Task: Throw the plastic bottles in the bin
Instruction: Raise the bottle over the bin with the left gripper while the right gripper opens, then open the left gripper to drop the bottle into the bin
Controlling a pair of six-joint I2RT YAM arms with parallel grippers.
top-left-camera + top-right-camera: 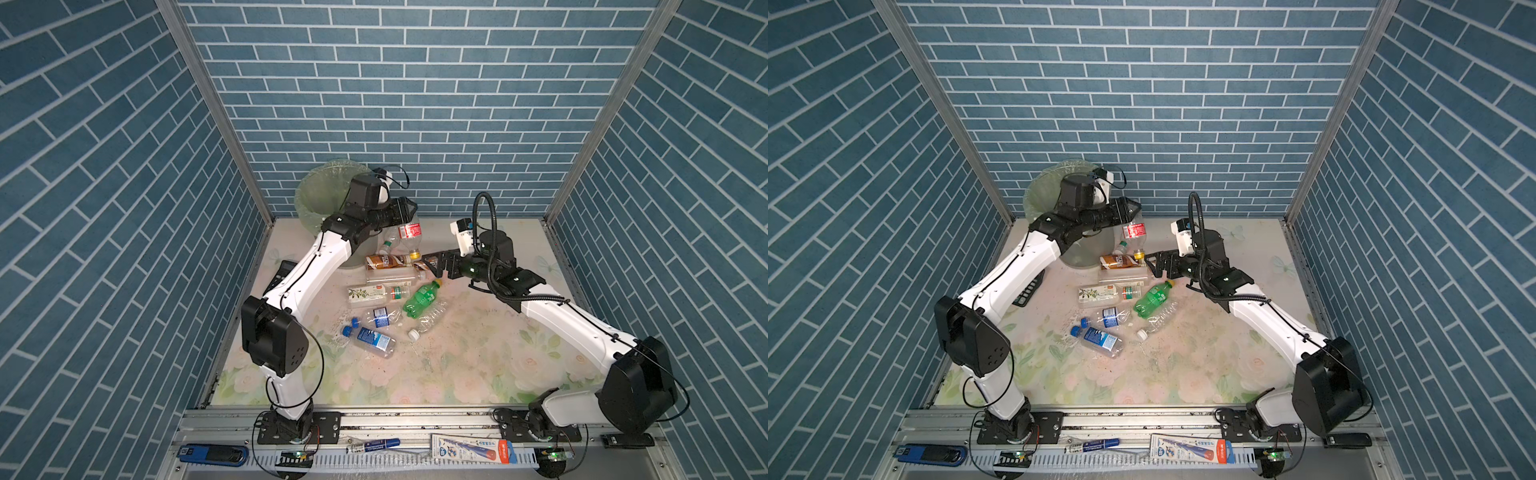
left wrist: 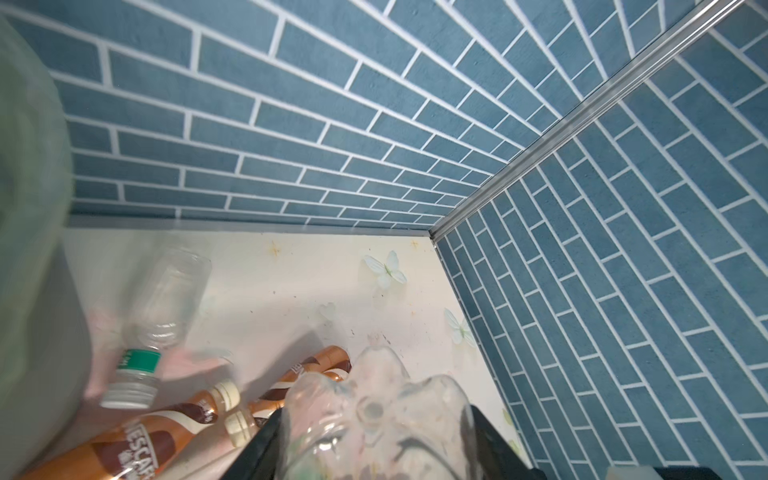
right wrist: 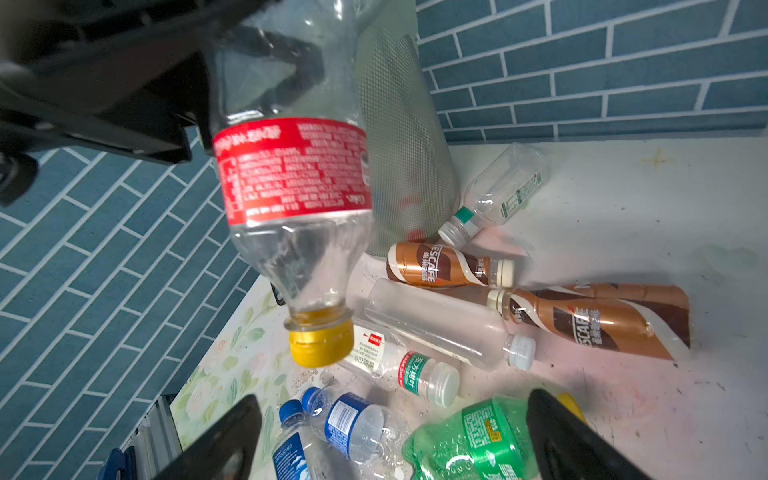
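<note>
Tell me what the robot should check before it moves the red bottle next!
1. Grip: the left gripper clamps the red-label bottle by its base, neck down. Ok.
2. Bottle above the bin: it hangs beside the bin, over the table. Not ok.
3. Lid closed: the yellow cap is on. Ok.
4. Right gripper out of the way: it is open and empty, but close to the cap. Cannot tell.
5. Room in the bin: its inside does not show clearly. Cannot tell.
</note>
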